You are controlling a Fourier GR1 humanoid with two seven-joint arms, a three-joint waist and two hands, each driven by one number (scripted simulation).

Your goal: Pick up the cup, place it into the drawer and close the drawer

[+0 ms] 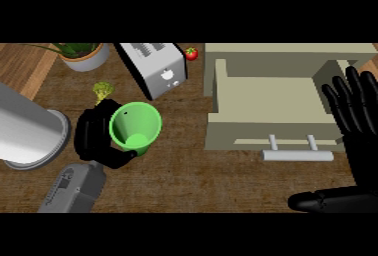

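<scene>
The left hand [90,136] has its fingers [119,156] curled round the green cup [137,125], left of the open drawer [236,132]. The grasp looks done; placing and closing remain. The right hand [360,127] rests open-fingered over the drawer's right side.

Counter [199,182], toaster [159,67], potted plant [85,56], strawberry [192,53], broccoli [103,90], drawer [266,134]

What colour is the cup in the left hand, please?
Bright green; the cup, held by the left hand, shows best in the head view.
</scene>
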